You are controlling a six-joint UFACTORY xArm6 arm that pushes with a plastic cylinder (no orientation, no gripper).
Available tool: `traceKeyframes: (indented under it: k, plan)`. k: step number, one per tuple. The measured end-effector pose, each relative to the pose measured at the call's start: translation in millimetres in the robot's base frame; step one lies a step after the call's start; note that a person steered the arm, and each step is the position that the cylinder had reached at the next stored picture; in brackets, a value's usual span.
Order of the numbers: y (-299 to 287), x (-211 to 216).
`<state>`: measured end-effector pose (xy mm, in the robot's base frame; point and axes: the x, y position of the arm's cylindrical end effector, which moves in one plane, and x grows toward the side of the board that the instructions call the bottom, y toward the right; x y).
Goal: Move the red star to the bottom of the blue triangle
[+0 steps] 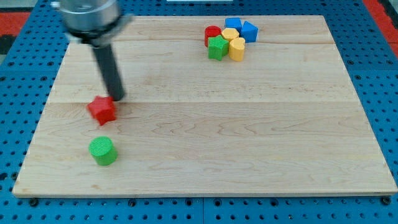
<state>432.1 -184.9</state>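
my tip [117, 98] touching red star [102, 110], wooden board [249, 137]

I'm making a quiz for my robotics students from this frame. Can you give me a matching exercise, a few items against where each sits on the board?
Items:
1. red star
2. green cylinder
3. green star
4. my tip

Places:
A. in the cluster of blocks near the view's top
B. lowest block in the view, toward the left
C. touching or nearly touching the red star's upper right edge
D. at the view's left, just above the green cylinder

Pairs: 1-D, 2-B, 3-A, 4-C
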Motion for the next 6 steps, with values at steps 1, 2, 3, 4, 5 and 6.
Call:
traceKeyframes:
  k: [1, 2, 3, 4, 5, 6]
  plan:
    - [-29, 6]
    - [-53, 17]
    - [-20, 40]
    - [42, 55]
    - [119, 61]
    - [208, 46]
